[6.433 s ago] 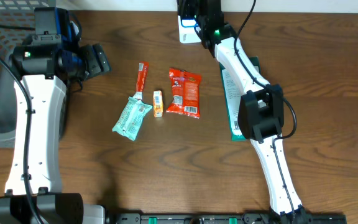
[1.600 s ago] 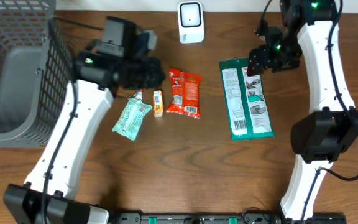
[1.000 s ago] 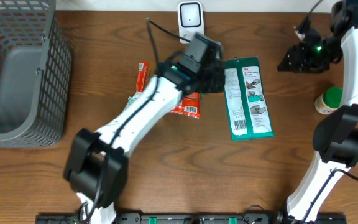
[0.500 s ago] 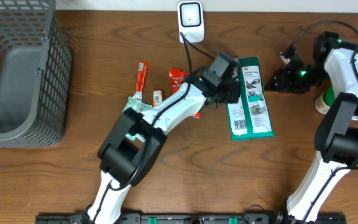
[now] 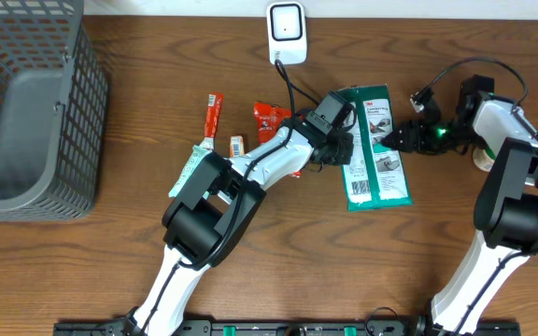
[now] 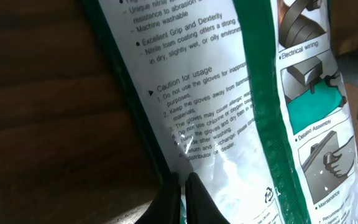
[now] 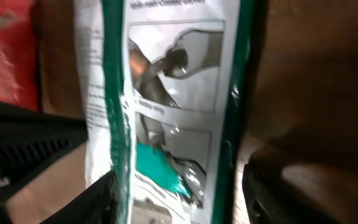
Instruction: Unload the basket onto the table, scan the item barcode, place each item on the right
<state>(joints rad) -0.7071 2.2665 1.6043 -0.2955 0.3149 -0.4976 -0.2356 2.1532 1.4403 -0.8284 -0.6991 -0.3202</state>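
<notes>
The green glove packet [image 5: 375, 149] lies flat on the desk [image 5: 250, 252], long axis far-to-near, with the left pincer [image 5: 344, 151] pinched shut at its left edge and the right pincer [image 5: 397, 140], spread wide, at its right.

White moulded shells on left arm [image 5: 267, 159] and right arm [image 5: 495, 116], broken by bulky black joint housings. Thin black cable [image 5: 290, 93] trailing off left wrist, another arcing over right wrist. Small green light [image 5: 440, 133] glowing there. Matte black right fingers [image 7: 272, 186], tapering to narrow tips.
</notes>
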